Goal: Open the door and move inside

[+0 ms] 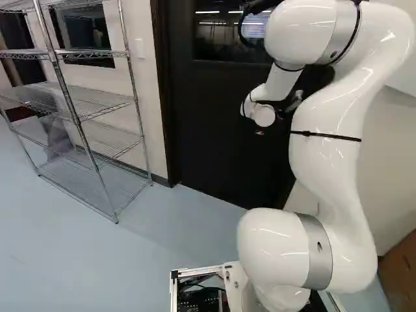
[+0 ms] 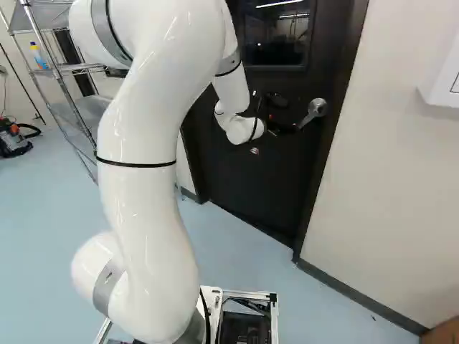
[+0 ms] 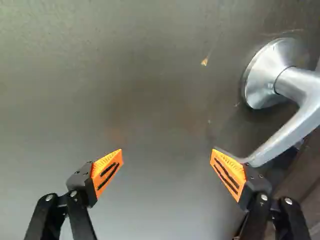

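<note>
In the right base view my gripper (image 2: pixel 281 127) is close to the dark door (image 2: pixel 247 175), beside its silver lever handle (image 2: pixel 315 109). The wrist view shows the gripper (image 3: pixel 166 162) open, its orange-padded fingers wide apart with only the door's surface (image 3: pixel 150 90) beyond them. The handle (image 3: pixel 300 117) lies beside one finger; its lever end reaches that finger's tip, and whether they touch I cannot tell. The door (image 1: pixel 214 130) stands shut in its frame. In the left base view the arm leaves most of the handle in view.
A wire shelf rack (image 1: pixel 84 123) stands along the wall, left of the door in the left base view. Right of the door in the right base view runs a pale wall (image 2: pixel 391 186) with a dark baseboard. A brown box (image 1: pixel 398 270) is near the arm's right side.
</note>
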Motion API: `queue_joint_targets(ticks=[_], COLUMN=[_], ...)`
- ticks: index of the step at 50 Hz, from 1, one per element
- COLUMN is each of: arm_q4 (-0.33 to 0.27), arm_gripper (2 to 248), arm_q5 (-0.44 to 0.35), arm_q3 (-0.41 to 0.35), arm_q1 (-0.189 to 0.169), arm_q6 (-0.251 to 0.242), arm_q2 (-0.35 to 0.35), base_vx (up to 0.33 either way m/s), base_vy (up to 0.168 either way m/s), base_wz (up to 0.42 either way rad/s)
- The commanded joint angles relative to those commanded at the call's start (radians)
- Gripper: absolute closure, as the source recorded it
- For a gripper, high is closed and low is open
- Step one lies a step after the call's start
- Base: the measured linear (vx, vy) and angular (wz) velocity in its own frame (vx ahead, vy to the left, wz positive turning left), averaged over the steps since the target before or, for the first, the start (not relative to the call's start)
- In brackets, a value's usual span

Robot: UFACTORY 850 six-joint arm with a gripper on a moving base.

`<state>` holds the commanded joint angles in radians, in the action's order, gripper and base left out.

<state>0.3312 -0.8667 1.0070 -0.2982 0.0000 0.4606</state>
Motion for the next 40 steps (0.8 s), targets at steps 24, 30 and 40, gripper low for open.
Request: queue_joint_targets(ticks=[24,30,40], arm_q4=[0.000,-0.005,-0.026], arm_gripper=[3,3,3], arm_q5=[0.000,-0.002,-0.013], arm_q3=[0.139,0.173,0.236], arm_q1=[0.018,0.022,0.026], arm_q6=[0.000,0.000,0.000], arm_q2=[0.107,0.133,0.180], base_vx=[0.000,0.000,0.000], base_vy=[0.000,0.000,0.000], base_wz=[0.000,0.000,0.000])
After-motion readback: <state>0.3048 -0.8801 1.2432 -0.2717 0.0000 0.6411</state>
